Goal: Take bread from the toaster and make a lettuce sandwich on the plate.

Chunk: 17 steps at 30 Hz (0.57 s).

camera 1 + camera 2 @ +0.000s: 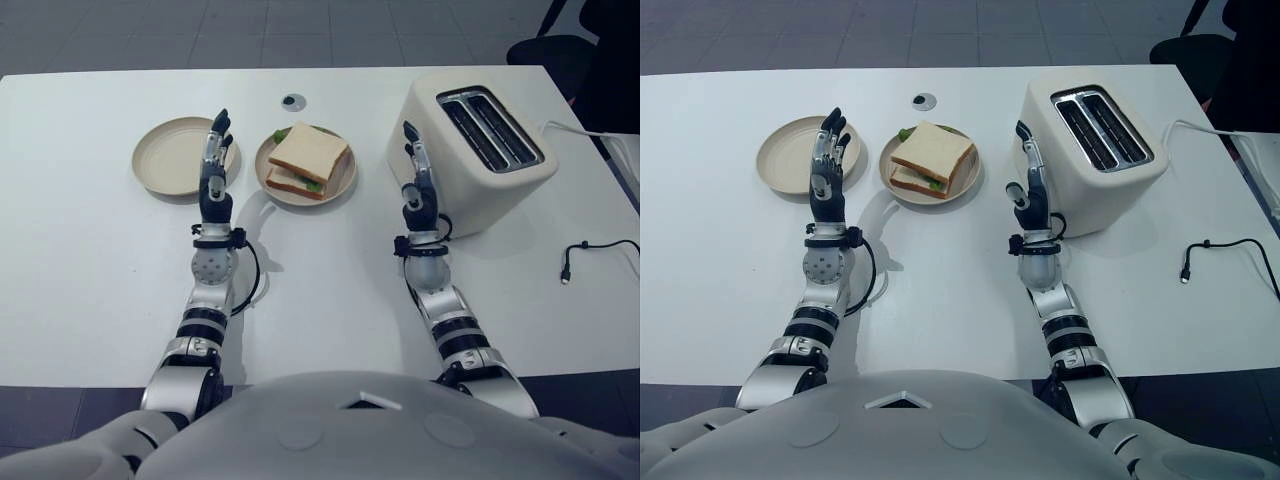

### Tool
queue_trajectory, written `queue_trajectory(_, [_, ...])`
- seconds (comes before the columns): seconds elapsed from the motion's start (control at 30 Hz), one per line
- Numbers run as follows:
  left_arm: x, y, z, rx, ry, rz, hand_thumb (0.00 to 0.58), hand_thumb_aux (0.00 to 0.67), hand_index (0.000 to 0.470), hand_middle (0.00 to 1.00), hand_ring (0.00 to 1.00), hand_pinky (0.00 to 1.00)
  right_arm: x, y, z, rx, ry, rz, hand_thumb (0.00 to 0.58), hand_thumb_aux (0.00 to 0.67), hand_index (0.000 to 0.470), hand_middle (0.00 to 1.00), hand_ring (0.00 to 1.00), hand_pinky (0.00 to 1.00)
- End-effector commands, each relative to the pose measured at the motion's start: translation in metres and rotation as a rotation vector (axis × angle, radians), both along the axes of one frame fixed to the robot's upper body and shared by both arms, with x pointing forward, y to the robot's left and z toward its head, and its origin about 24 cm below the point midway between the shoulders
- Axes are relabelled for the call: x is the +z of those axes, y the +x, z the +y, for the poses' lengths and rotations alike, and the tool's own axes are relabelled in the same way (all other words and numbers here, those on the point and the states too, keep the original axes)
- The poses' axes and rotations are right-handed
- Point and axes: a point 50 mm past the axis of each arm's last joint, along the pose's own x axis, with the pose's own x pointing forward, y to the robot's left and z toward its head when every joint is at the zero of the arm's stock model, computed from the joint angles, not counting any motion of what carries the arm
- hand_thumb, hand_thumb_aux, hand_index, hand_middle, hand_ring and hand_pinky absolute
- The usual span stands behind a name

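Closing stage. My left hand (213, 172) and right hand (418, 188) stand upright over the tabletop (100, 260), fingers released, holding nothing. The sandwich (308, 158), lettuce (282, 133) showing at its edge, rests on the plate (347, 179) just right of my left fingers. The toaster (505, 195) sits just beyond my right fingers, slots seemingly bare. I judge assembly done; the next move calls only for drawing both hands clear.

Table (90, 290): white, plain matte top, spanning the frame from left edge to right edge, with a small round dark-centred grommet (293, 101) set near its far edge. Floor (200, 30): grey square tiles with thin joints, across the top of the frame, evenly lit. Chair (548, 52): black, office type, upper right corner, just beyond the table's far right corner.
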Motion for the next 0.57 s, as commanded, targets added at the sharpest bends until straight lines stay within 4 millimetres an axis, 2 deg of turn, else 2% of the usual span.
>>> queue_trajectory(0.03, [-0.019, -0.012, -0.009, -0.004, -0.004, 0.071, 0.000, 0.000, 0.000, 0.00, 0.00, 0.00, -0.006, -0.011, 0.010, 0.046, 0.018, 0.016, 0.000, 0.000, 0.000, 0.00, 0.00, 0.00])
queue_trajectory(0.17, [-0.020, -0.019, -0.019, 0.001, -0.014, 0.063, 0.000, 0.000, 0.000, 0.00, 0.00, 0.00, -0.010, -0.016, 0.015, 0.083, 0.020, 0.031, 0.000, 0.000, 0.000, 0.00, 0.00, 0.00])
queue_trajectory(0.33, [-0.020, -0.028, -0.027, 0.048, -0.029, 0.063, 0.000, 0.000, 0.000, 0.00, 0.00, 0.00, -0.006, -0.016, 0.007, 0.091, -0.007, 0.024, 0.000, 0.000, 0.000, 0.00, 0.00, 0.00])
queue_trajectory(0.57, [-0.027, -0.019, -0.051, 0.098, -0.054, 0.154, 0.000, 0.000, 0.000, 0.00, 0.00, 0.00, -0.003, -0.013, 0.009, 0.129, -0.051, 0.019, 0.000, 0.000, 0.000, 0.00, 0.00, 0.00])
